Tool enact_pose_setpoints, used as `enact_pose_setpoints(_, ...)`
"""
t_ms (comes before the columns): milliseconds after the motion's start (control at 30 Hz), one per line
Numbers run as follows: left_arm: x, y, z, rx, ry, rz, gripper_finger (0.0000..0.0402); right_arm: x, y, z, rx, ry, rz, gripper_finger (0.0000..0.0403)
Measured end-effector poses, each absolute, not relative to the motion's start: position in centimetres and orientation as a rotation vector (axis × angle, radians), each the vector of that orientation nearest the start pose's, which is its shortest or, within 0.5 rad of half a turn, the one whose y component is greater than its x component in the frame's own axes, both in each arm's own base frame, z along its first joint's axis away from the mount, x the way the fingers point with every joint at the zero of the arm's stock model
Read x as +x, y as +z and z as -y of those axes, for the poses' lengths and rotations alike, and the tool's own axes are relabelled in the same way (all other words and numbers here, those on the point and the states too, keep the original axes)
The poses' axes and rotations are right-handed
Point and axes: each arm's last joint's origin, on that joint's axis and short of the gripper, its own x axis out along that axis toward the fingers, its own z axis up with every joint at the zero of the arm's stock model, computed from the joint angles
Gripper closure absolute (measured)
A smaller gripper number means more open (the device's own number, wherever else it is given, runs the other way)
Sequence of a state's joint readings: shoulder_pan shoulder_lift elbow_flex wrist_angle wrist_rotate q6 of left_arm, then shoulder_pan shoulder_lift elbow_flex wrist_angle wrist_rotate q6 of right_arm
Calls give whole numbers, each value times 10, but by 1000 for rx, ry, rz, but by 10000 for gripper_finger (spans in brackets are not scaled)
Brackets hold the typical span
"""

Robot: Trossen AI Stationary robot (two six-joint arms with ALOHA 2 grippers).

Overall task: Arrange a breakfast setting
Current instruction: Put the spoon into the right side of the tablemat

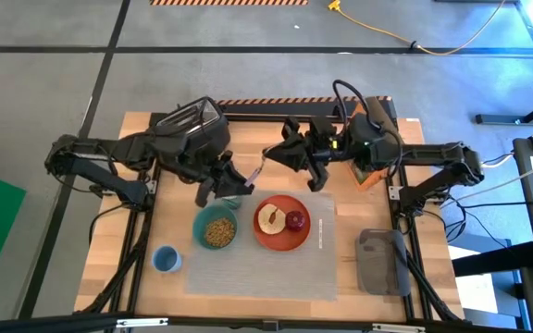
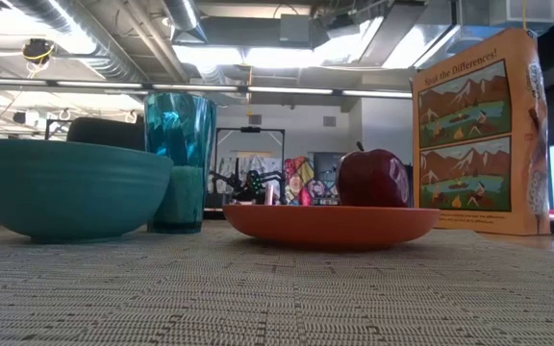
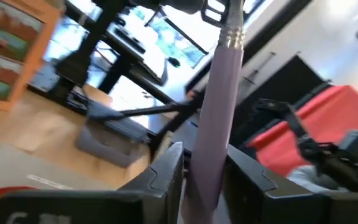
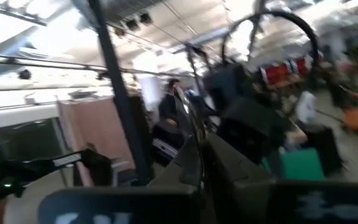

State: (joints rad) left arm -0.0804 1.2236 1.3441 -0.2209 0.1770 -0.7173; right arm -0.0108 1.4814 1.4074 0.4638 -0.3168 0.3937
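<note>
The right gripper clamps one slim pale lilac-handled utensil (image 3: 219, 124) above the grey woven placemat (image 1: 276, 268), apparently mid-handover between left gripper (image 3: 202, 171) and right gripper (image 1: 271, 155).

The orange-red round plate (image 2: 330, 224) sits on the woven grey placemat (image 2: 277, 293), which fills the foreground. A red apple (image 2: 373, 179) rests on the plate, toward its right side, stem up. To the left of the plate stands the teal bowl (image 2: 65, 187), also on the placemat. Between bowl and plate, set farther back than the plate, rises the translucent green glass (image 2: 179, 159), upright, its base partly hidden by the bowl's edge. To the right of the plate and behind it stands the tall orange cereal box (image 2: 479, 135), upright, printed with landscape pictures. Beyond the plate lies the room with ceiling ducts and lights.
</note>
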Motion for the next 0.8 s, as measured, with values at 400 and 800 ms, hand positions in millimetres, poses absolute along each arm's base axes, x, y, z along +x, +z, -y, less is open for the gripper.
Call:
enact_pose_setpoints(400, 240, 441, 6, -534, 43, -84, 220, 307, 437, 9, 449, 160, 24, 402)
enact_pose_setpoints(800, 297, 405, 6, -519, 14, -193, 222, 310, 421, 12, 535, 63, -99, 402)
